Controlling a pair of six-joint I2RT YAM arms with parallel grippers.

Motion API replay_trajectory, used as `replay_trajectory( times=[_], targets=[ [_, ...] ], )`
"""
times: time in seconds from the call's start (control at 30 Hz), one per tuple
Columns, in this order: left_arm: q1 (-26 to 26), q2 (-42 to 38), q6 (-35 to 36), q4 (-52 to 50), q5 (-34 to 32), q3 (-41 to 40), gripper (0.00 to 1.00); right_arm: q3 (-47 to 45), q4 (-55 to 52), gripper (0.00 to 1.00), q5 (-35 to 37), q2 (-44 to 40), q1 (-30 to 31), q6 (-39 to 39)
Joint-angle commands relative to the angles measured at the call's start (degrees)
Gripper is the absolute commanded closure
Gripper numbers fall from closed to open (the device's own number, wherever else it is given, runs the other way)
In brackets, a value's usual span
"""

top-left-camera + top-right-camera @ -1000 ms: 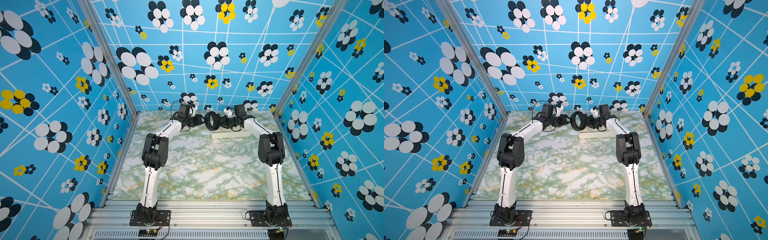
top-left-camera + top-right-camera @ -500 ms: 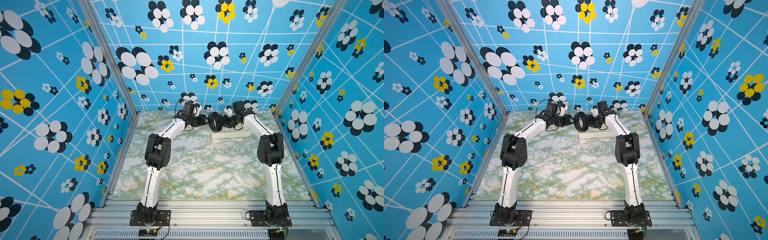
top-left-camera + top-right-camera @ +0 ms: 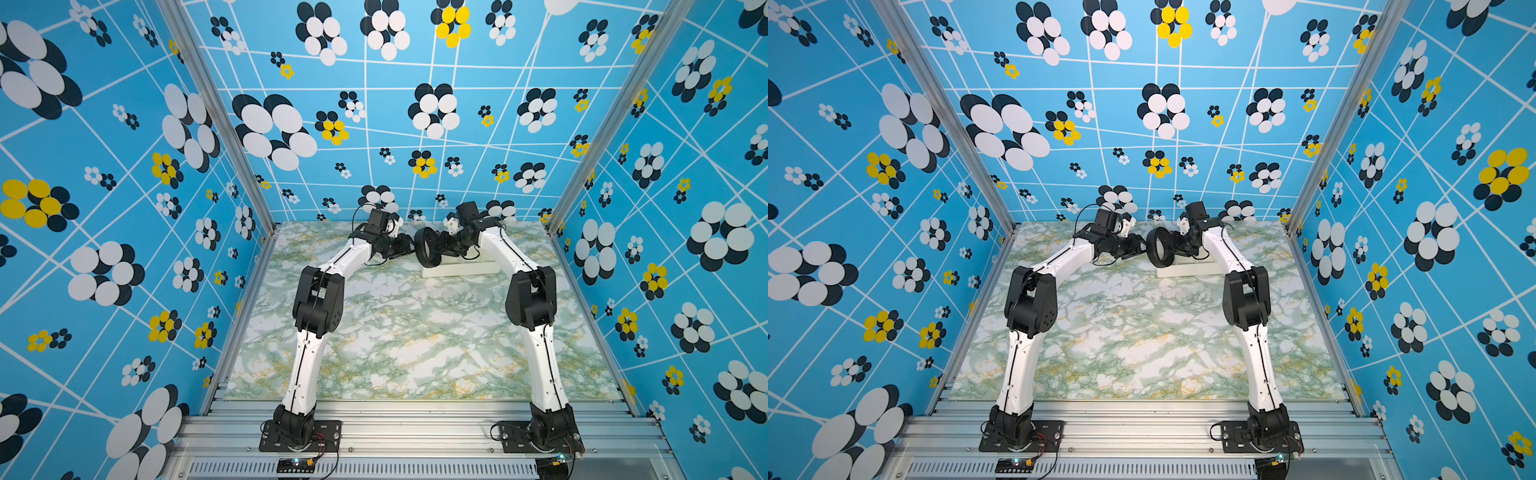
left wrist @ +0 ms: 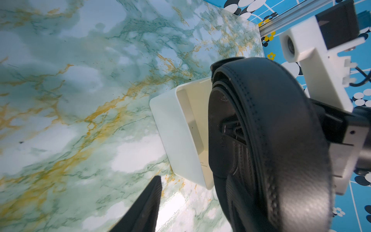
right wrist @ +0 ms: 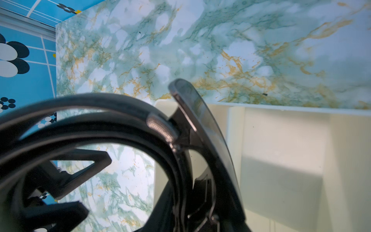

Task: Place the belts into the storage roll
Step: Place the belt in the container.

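Note:
The belts are wound into a black ring standing on edge in the air, over the left end of the storage roll. My right gripper is shut on the ring's band beside the dark buckle. My left gripper is open just left of the ring. One of its fingers lies against the belts; only table and a corner of the storage roll show between its fingers. The storage roll shows bare cream compartments.
The green marble table reaches to blue patterned walls at the back and both sides. The storage roll stands near the back, right of centre. Both arms arch inward from bases at the front rail, and their wrists nearly meet.
My left arm has moved slightly to the right and stayed beside the ring. My right gripper has shifted the ring slightly right, toward the storage roll.

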Motion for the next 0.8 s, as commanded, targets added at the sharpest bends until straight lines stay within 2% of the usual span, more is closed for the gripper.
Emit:
replay_trajectory(
  times=[0.0,0.13,0.2,0.33,0.5,0.7,0.77],
  targets=[
    [-1.7,0.8,1.8,1.0,4.6,2.6,0.45,0.9,-2.9,1.00,-1.1,3.2,4.1,-0.4],
    [-1.5,0.9,2.1,0.6,4.7,2.6,0.45,2.0,-5.3,0.99,2.2,3.5,5.0,-1.6],
    [-1.4,0.8,2.2,0.4,4.7,2.4,0.45,2.6,-6.4,0.92,3.5,3.5,5.5,-2.3],
    [-1.4,0.8,2.1,0.5,4.9,2.0,0.45,2.7,-7.0,0.90,4.9,3.5,6.0,-2.4],
    [-1.4,0.8,1.7,0.9,5.0,2.0,0.46,2.7,-8.1,0.73,6.1,3.9,6.9,-2.6],
    [-1.3,0.9,2.1,0.5,5.0,2.0,0.46,2.1,-8.3,0.62,7.9,3.5,7.3,-2.8],
    [-1.2,1.0,2.2,0.4,5.1,2.1,0.46,1.7,-7.9,0.53,8.0,3.1,7.5,-2.8]
  ],
)
